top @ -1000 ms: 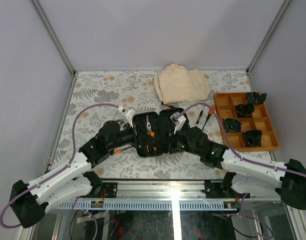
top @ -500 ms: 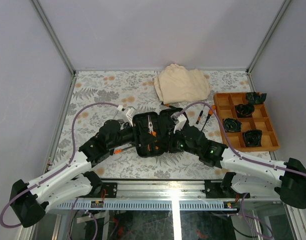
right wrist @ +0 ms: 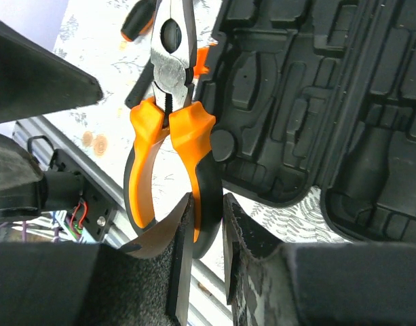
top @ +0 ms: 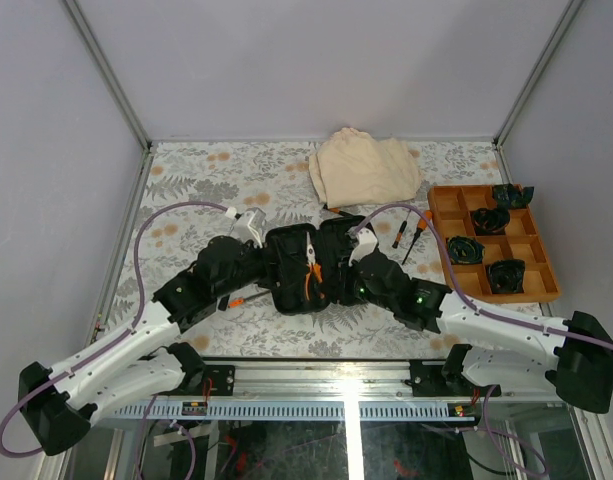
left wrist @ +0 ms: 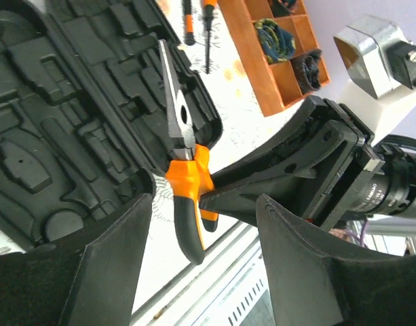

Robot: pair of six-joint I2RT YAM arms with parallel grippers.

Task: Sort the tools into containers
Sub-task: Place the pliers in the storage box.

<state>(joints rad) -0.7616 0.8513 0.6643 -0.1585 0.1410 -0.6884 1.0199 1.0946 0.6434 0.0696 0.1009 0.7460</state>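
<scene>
The black tool case [top: 298, 268] lies open in the middle of the table, its moulded slots showing in both wrist views [left wrist: 65, 115] [right wrist: 316, 88]. My right gripper [right wrist: 206, 234] is shut on one handle of the orange-handled pliers [right wrist: 168, 115], holding them above the case; they also show in the top view [top: 312, 272] and the left wrist view [left wrist: 184, 156]. My left gripper [left wrist: 204, 265] is open and empty at the case's left side, close to the pliers' handles. Two screwdrivers [top: 410, 236] lie right of the case, and another small tool [top: 238, 297] lies left of it.
A beige folded cloth [top: 364, 168] lies at the back. An orange tray [top: 539, 262] with dark bundles in its compartments stands at the right. The table's near rail runs just below both arms.
The right gripper has lowered the pliers slightly over the case's middle. Both arms have shifted slightly.
</scene>
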